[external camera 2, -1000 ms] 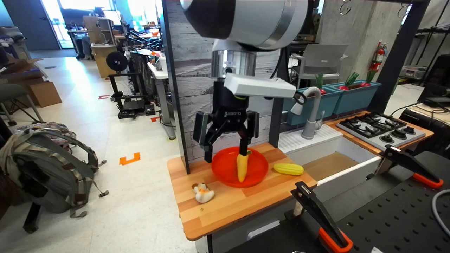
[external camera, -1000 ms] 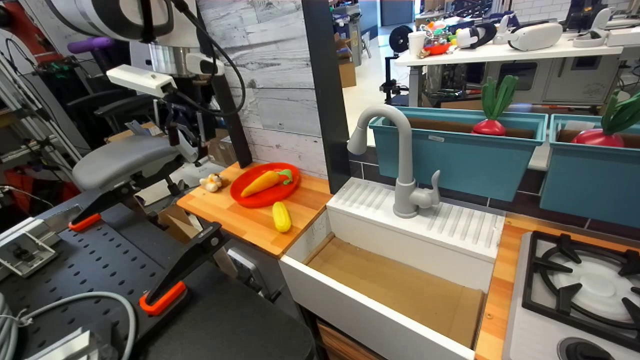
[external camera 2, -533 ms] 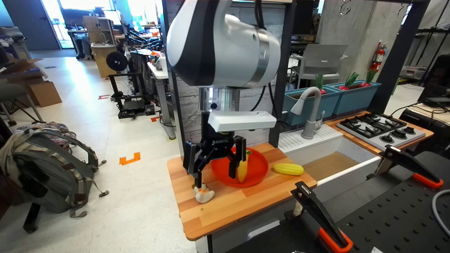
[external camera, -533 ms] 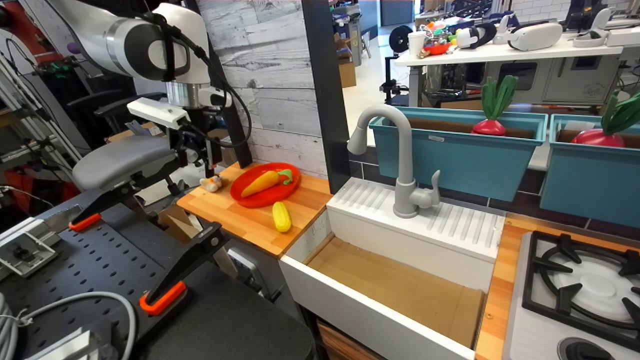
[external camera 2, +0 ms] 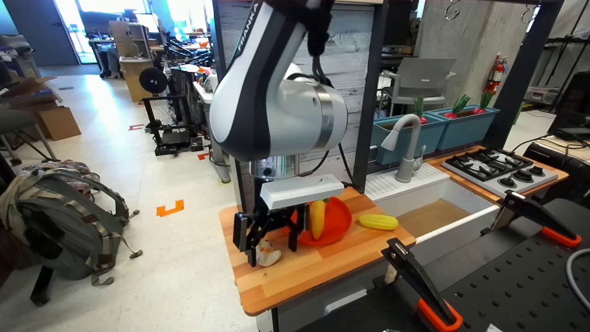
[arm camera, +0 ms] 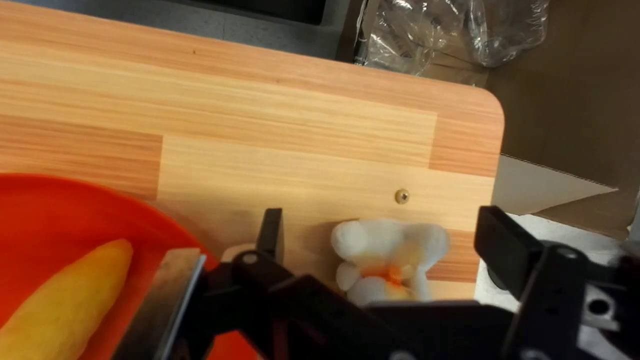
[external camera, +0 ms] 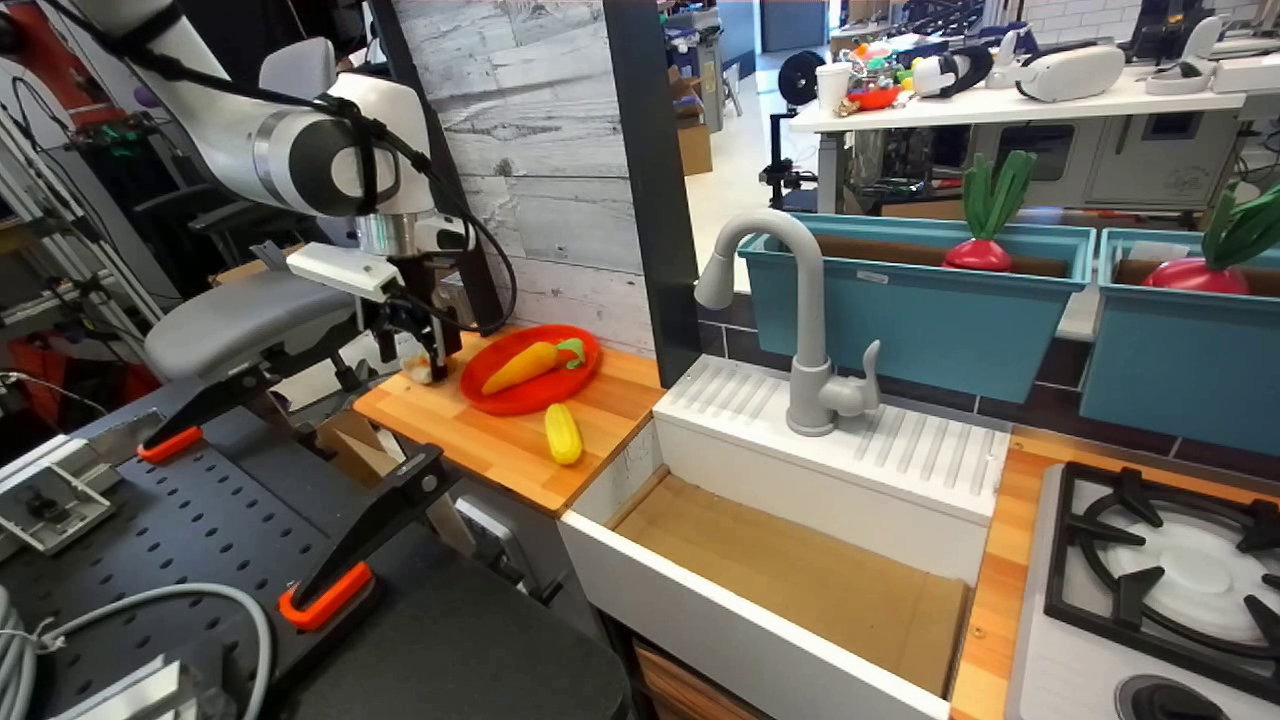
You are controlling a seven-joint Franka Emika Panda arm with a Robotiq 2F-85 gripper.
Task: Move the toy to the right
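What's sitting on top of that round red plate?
On the red plate lies a green-topped, yellow-orange play vegetable. The plate's surface directly beneath it is covered, so I can't tell what, if anything, is under there.

White toy (arm camera: 391, 252), soft-looking rounded lobes around a yellow-and-orange middle, perhaps a flower, partly hidden, lying on the wooden counter (arm camera: 295, 120), lower right of centre in the wrist view, left of centre in both exterior views

In an exterior view, we read the word FRANKA (external camera 2: 248, 27) on the white and black robot arm (external camera 2: 276, 120). On the long teal plastic planter (external camera: 905, 325) we see a white label (external camera: 872, 277), but cannot read it.
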